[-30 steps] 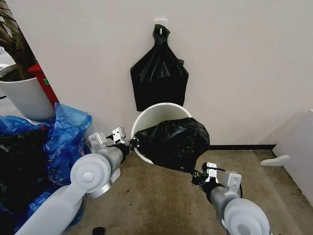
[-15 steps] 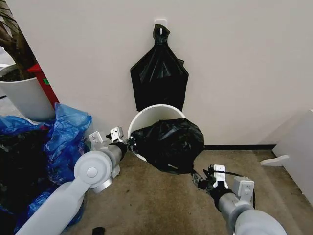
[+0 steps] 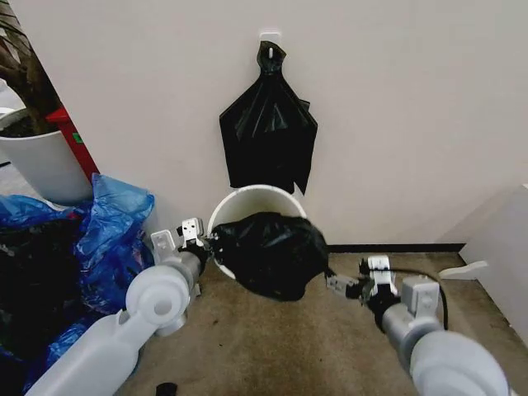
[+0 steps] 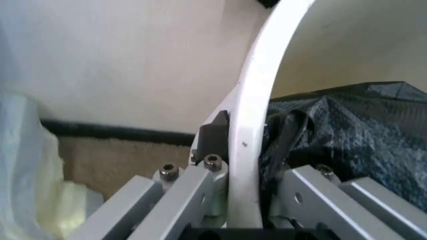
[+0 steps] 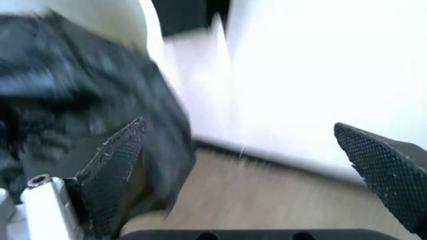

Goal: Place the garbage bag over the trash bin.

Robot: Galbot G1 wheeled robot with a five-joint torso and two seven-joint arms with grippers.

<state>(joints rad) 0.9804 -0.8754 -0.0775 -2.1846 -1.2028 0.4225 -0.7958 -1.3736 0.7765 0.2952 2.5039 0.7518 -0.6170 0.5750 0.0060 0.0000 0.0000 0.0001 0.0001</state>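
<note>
Partly done. The garbage bag (image 3: 268,252) drapes the trash bin (image 3: 247,198) front rim only. Left end effector (image 3: 204,242) pinches bag against rim; right end effector (image 3: 340,285) spread, beside the bin.

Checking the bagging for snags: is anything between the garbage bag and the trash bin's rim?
Nothing visible. The garbage bag already drapes the trash bin's near rim, held there by the left pincer; the right pincer hangs open beside it.
</note>
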